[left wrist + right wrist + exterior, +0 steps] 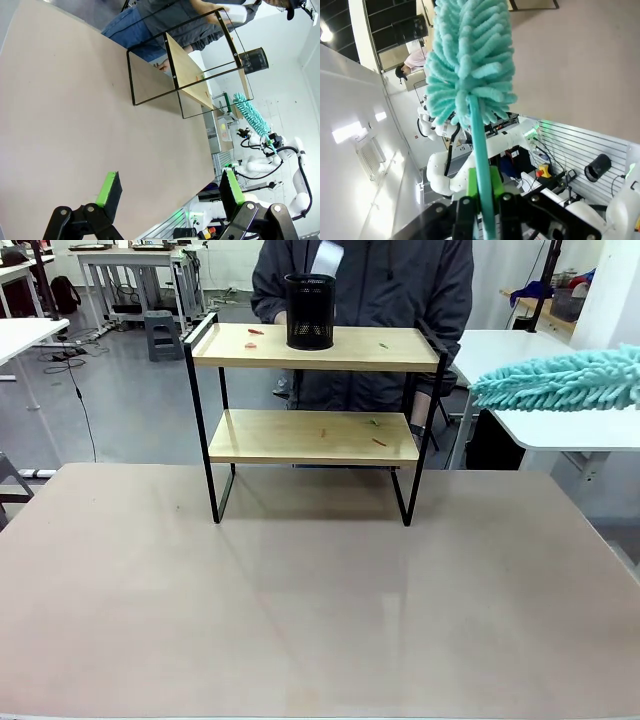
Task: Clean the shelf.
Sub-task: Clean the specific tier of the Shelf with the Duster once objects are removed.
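Right gripper (485,200) squeezes thin handle of fluffy duster (570,380). Left gripper (170,187) wide apart, holds nothing. Shelf (300,435) far ahead of left gripper, well apart from duster tip. Shelf likely stiff but light (may slide); steady by black frame.

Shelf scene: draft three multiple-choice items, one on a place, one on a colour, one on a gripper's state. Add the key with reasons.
1. Where on the shelf does the black mesh cup stand?
A. lower board
B. top board
C. hung from a side rail

2. What colour is the duster?
A. yellow
B. red
C. teal

3. How is the left gripper?
A. open, holding nothing
B. shut on the cup
C. shut on a cloth

Key: 1 B, the cup stands on the upper board; 2 C, its fluffy head is teal; 3 A, its green pads stand wide apart with nothing gripped.
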Controlling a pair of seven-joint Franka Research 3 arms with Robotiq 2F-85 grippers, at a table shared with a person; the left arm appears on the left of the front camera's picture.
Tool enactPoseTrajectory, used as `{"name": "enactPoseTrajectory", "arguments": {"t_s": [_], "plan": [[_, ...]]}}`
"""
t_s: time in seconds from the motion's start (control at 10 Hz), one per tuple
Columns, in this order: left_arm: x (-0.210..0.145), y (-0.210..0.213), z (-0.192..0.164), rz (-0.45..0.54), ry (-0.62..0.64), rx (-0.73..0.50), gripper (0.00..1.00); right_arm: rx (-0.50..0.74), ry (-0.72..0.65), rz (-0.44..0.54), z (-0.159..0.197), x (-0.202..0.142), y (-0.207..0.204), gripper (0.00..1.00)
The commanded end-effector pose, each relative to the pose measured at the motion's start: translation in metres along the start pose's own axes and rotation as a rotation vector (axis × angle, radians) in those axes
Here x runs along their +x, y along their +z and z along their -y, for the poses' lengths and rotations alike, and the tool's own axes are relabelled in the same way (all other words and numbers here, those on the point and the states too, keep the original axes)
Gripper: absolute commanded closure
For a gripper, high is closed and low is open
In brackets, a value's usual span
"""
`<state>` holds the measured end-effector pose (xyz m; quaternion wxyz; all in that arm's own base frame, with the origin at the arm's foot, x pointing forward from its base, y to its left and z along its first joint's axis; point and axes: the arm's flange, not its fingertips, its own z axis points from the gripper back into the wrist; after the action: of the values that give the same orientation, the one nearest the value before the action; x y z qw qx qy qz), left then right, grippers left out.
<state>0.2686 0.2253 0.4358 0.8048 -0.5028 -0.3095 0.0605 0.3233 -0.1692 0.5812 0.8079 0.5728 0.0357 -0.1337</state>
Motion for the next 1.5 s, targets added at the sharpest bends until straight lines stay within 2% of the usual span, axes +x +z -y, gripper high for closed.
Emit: {"name": "enactPoseTrajectory", "arguments": {"t_s": [0.0, 0.2, 0.3, 0.5, 0.7, 0.8, 0.9, 1.0, 1.3, 1.4], "plan": [[0.002, -0.001, 0.001, 0.014, -0.021, -0.015, 0.00, -0.002, 0.002, -0.001, 0.001, -0.001, 0.001, 0.88], [0.002, -0.001, 0.001, 0.014, -0.021, -0.015, 0.00, 0.000, -0.001, 0.000, 0.001, 0.000, 0.000, 0.88], [0.002, -0.001, 0.001, 0.014, -0.021, -0.015, 0.00, -0.041, 0.066, -0.034, -0.012, -0.014, -0.005, 0.88], [0.002, -0.001, 0.001, 0.014, -0.021, -0.015, 0.00, -0.163, 0.270, -0.102, -0.039, -0.073, -0.012, 0.88], [0.002, -0.001, 0.001, 0.014, -0.021, -0.015, 0.00, -0.376, 0.432, -0.200, -0.046, -0.126, -0.054, 0.88], [0.002, -0.001, 0.001, 0.014, -0.021, -0.015, 0.00, -0.412, 0.496, -0.248, -0.047, -0.136, -0.078, 0.88], [0.002, -0.001, 0.001, 0.014, -0.021, -0.015, 0.00, -0.471, 0.562, -0.245, -0.048, -0.135, -0.105, 0.88], [0.002, -0.001, 0.001, 0.014, -0.021, -0.015, 0.00, -0.477, 0.578, -0.251, -0.049, -0.123, -0.140, 1.00], [0.002, -0.001, 0.001, 0.014, -0.021, -0.015, 0.00, -0.508, 0.632, -0.044, -0.050, -0.085, -0.227, 1.00], [0.002, -0.001, 0.001, 0.014, -0.021, -0.015, 0.00, -0.547, 0.621, 0.054, -0.047, -0.072, -0.232, 1.00]]}}
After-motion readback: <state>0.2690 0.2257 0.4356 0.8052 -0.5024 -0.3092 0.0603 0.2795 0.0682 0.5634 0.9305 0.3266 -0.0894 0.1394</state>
